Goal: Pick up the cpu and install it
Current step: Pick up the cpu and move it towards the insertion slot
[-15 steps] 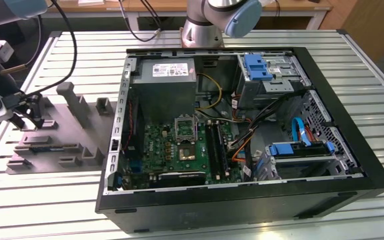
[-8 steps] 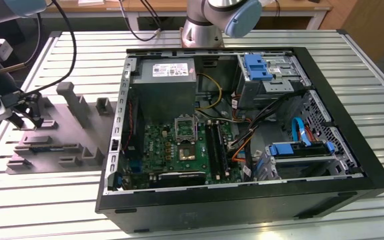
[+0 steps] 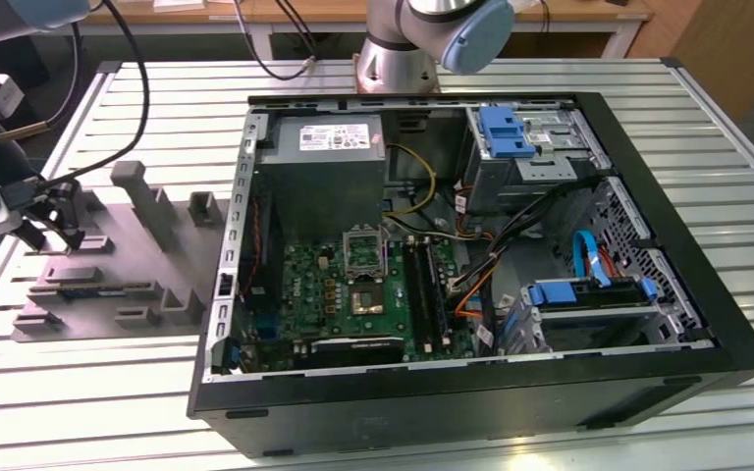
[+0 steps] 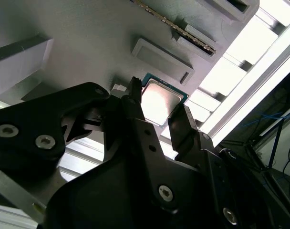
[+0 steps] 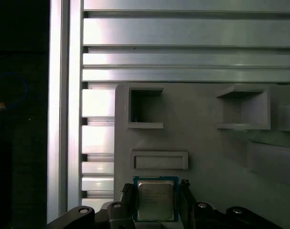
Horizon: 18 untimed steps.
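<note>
The gripper (image 3: 63, 238) hangs over the left edge of the grey plastic fixture (image 3: 129, 265), at the exterior view's left, well apart from the open computer case (image 3: 482, 412). Its 2 black fingers (image 4: 135, 109) are drawn in narrow and stand against 2 opposite edges of the cpu (image 5: 155, 199), so the tool holds the chip between them.

The cpu is a small square with a pale silver face and a greenish rim, and that face is turned toward both wrist cameras. It sits over the grey fixture plate. I cannot tell whether it rests on the plate or is lifted clear of it.

In the first wrist view a shallow long pocket (image 5: 159, 160) lies just beside the cpu, and 2 deeper square pockets (image 5: 145, 107) sit further along the plate.

The fixture lies on a table of aluminium slats (image 3: 115, 392), with upright grey blocks (image 3: 148, 201) rising from it. The case lies on its side with the lid off, showing a green circuit board (image 3: 338, 294), a grey power supply (image 3: 325, 147) and blue drive brackets (image 3: 506, 132). The arm's base (image 3: 397, 59) stands behind the case.
</note>
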Each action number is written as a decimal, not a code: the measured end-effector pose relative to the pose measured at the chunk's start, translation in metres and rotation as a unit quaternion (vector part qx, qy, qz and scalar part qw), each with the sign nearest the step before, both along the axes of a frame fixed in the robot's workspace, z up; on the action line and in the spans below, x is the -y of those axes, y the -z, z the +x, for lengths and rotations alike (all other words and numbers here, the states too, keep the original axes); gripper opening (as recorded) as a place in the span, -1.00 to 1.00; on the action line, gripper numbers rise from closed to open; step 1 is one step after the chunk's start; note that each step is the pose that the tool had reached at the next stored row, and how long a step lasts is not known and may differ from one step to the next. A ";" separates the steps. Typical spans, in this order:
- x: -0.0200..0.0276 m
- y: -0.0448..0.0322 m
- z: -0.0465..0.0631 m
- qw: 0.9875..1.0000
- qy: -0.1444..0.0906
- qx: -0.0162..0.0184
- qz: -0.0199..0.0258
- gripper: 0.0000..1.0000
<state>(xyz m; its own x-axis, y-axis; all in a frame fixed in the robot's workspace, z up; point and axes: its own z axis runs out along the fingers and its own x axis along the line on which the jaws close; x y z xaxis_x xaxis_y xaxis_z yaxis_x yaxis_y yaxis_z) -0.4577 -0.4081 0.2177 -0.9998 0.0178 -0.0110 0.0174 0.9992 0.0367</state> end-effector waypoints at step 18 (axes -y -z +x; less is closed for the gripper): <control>0.0000 -0.0031 0.000 1.000 0.000 0.000 0.000 -0.06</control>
